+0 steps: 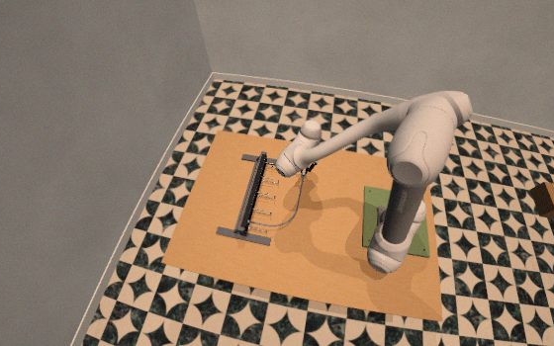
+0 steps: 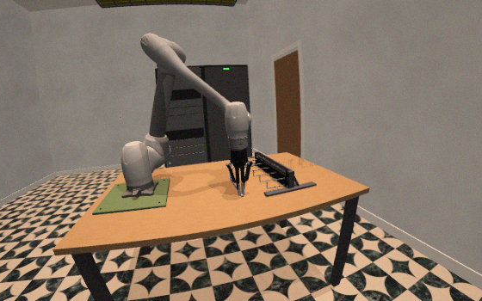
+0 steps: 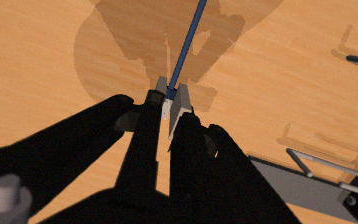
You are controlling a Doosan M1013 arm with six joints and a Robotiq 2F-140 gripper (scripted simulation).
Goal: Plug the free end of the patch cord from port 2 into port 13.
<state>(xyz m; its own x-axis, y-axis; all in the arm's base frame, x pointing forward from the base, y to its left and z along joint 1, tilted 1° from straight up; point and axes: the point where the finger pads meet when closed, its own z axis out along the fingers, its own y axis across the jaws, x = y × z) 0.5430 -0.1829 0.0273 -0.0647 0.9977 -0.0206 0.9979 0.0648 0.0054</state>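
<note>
The dark patch-panel rack (image 1: 252, 198) (image 2: 274, 169) (image 3: 290, 184) stands on the wooden table (image 1: 316, 257) (image 2: 214, 215) near its left side. The blue patch cord (image 3: 187, 40) (image 1: 297, 203) runs from the rack's near end in a loop over the table up to my gripper. My gripper (image 3: 168, 93) (image 2: 241, 192) (image 1: 307, 170) points down close to the table top, beside the rack's cable-support side, and is shut on the cord's pale free-end plug (image 3: 167, 108). The port numbers are too small to read.
The arm's base stands on a green plate (image 1: 372, 208) (image 2: 145, 198). Thin wire brackets (image 3: 325, 162) stick out from the rack toward the gripper. A server cabinet (image 2: 214, 112) and a door (image 2: 287, 103) are behind the table. A cardboard box (image 1: 553, 198) lies on the floor.
</note>
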